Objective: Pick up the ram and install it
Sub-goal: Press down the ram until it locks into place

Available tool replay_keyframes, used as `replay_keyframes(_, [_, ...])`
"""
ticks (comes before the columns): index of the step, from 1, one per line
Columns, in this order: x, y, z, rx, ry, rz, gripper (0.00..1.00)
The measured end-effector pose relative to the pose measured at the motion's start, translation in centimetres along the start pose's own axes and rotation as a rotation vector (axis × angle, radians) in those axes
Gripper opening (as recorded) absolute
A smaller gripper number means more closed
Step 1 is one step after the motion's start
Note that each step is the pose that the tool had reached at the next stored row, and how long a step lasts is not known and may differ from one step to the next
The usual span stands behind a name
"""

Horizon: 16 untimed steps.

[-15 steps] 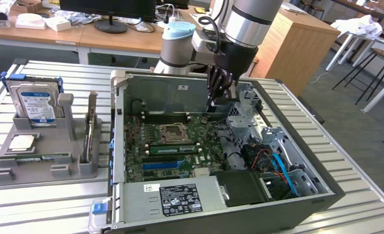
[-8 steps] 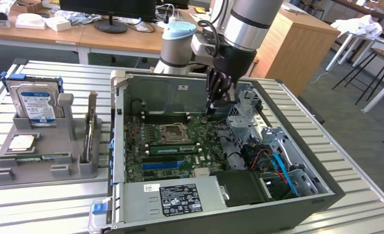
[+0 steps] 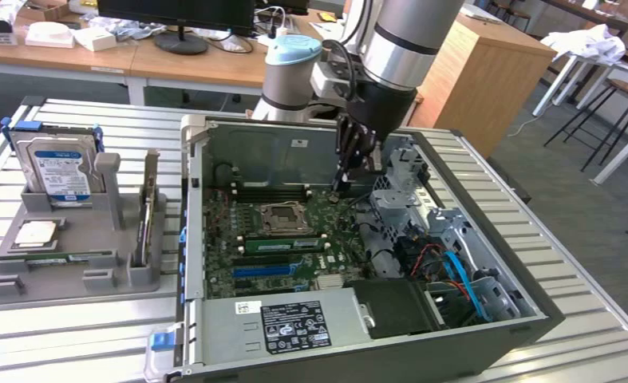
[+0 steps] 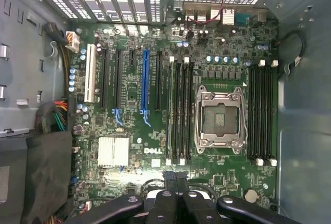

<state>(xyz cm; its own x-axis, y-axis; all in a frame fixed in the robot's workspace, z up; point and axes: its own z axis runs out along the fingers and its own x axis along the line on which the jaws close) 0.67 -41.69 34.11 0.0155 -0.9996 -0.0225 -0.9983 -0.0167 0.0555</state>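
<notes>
A long green ram (image 3: 284, 243) stick lies along a memory slot just in front of the CPU socket (image 3: 282, 215) on the motherboard inside the open computer case (image 3: 527, 307). My gripper (image 3: 342, 183) hangs fingers-down over the board's far side, above and behind the socket and apart from that stick. In the wrist view its black fingers (image 4: 177, 180) are pressed together with nothing between them, looking down on the socket (image 4: 219, 120) and the black memory slots (image 4: 182, 113). A second thin board (image 3: 145, 211) stands on edge in the grey holder.
A grey holder (image 3: 112, 279) on the exterior view's left carries a hard drive (image 3: 61, 167), a small silver chip (image 3: 35, 233) and a flat green stick (image 3: 64, 258). Drive cages (image 3: 441, 231), cables and the power supply (image 3: 292, 323) crowd the case. The slatted table (image 3: 80, 335) ends near the case.
</notes>
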Motion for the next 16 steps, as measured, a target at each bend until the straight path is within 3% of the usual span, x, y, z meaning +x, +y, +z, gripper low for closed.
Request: replay_keyframes(16, [0.0, -0.07, 1.28, 0.0000, 0.0001, 0.000, 0.10])
